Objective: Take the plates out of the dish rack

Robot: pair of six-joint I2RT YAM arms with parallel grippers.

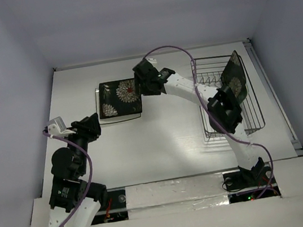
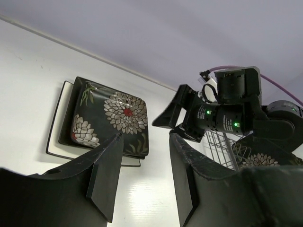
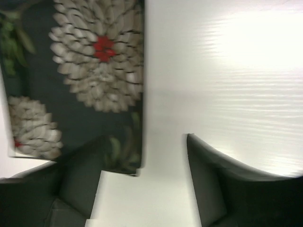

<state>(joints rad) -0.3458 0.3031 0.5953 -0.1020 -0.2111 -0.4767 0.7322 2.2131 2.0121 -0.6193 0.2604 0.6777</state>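
Note:
A black square plate with white-red flowers (image 1: 118, 97) lies flat at the back left of the table, stacked on a pale plate with a thin dark edge (image 2: 60, 140). My right gripper (image 1: 140, 84) hovers at the flowered plate's (image 3: 75, 80) right edge. It (image 3: 146, 138) is open, with the plate's edge showing between its fingers. A second flowered plate (image 1: 237, 81) stands upright in the wire dish rack (image 1: 209, 73) at the right. My left gripper (image 1: 95, 125) is raised at the left, open and holding nothing (image 2: 145, 142).
The rack (image 2: 226, 146) sits close to the right wall, and the right arm (image 1: 225, 111) stretches across its near left side. White walls enclose the table at the back and on both sides. The arm bases stand at the near edge.

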